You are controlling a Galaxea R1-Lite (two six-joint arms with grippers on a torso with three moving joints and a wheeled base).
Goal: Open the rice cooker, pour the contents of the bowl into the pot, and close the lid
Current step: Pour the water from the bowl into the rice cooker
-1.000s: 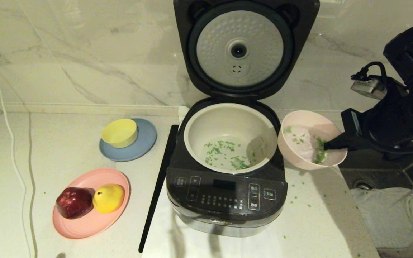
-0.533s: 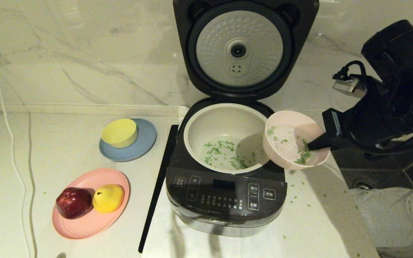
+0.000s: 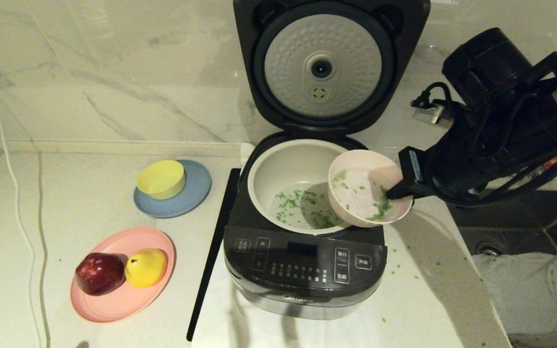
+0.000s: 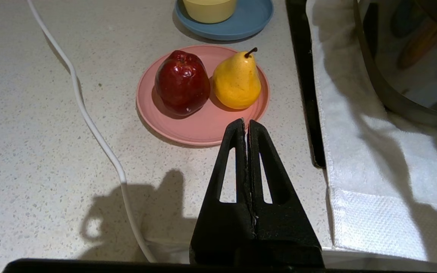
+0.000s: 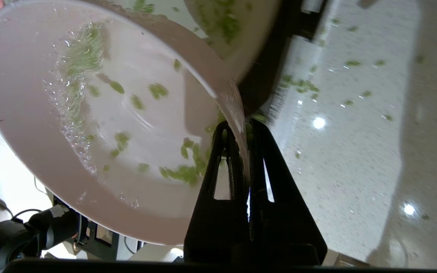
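Pale speckled stone forms the counter (image 3: 90, 193), and it is backed by a marble wall (image 3: 114, 72). On the counter the rice cooker (image 3: 305, 270) is seen with its lid (image 3: 324, 67) swung fully up, so that the dimpled silver disc on its underside is shown. The cream pot (image 3: 278, 166) is seated inside the cooker, and green bits are scattered over its floor. The pink bowl (image 3: 351, 212) is held tilted over the pot's right rim, partly above the pot's opening, with the contents (image 3: 380, 209) stuck to its wet inside, mostly near the pinched edge. The bowl's rim is pinched between the jaws of the right gripper (image 5: 246, 131), one finger being set inside the bowl and one outside, as is shown in the right wrist view. More green bits are strewn on the counter to the right of the cooker. The left gripper (image 4: 246, 123) is held above the counter near the pink plate (image 4: 188, 129), with its jaws pressed together on nothing. A red apple (image 3: 99, 273) and a yellow pear (image 3: 146, 267) are laid side by side on that plate. A yellow bowl (image 3: 161, 179) is set on a blue plate (image 3: 196, 191) further back. A white cable (image 3: 17, 203) is trailed across the counter's left side.
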